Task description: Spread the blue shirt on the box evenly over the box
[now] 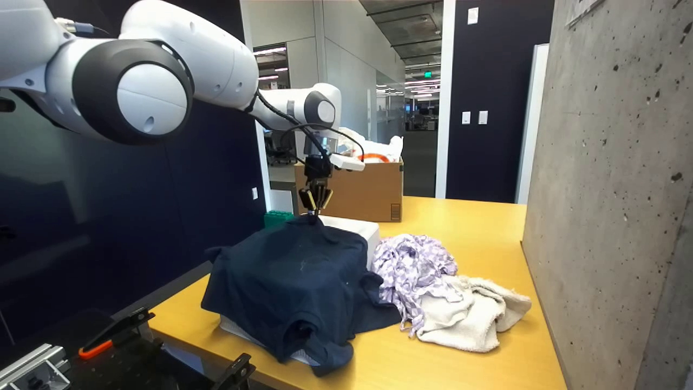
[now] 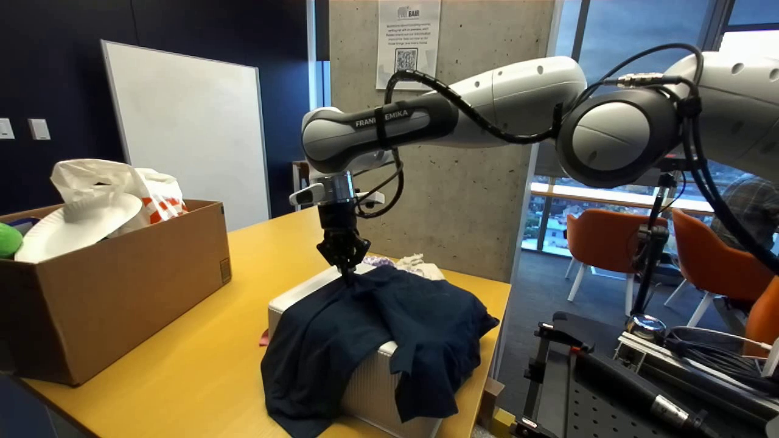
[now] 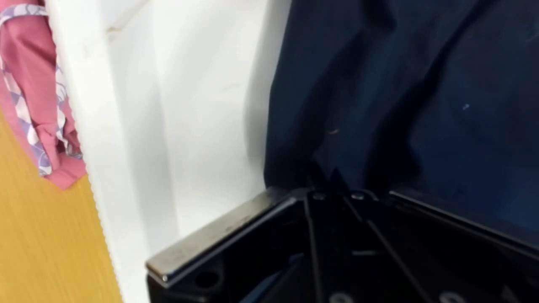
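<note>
Navy shirt [image 1: 295,271], white box [image 2: 372,380], purple-white patterned cloth [image 1: 409,265].

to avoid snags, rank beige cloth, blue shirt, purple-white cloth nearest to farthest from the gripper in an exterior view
1. Blue shirt: at the gripper, over the box.
2. Purple-white cloth: right of the box in that view.
3. Beige cloth: farther right, beyond that.

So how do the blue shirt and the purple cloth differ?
The blue shirt is plain and dark; the purple cloth is patterned. The shirt drapes over the white box; the cloth lies bunched beside it. The end effector grips the shirt, not the cloth. Both are soft fabric.
</note>
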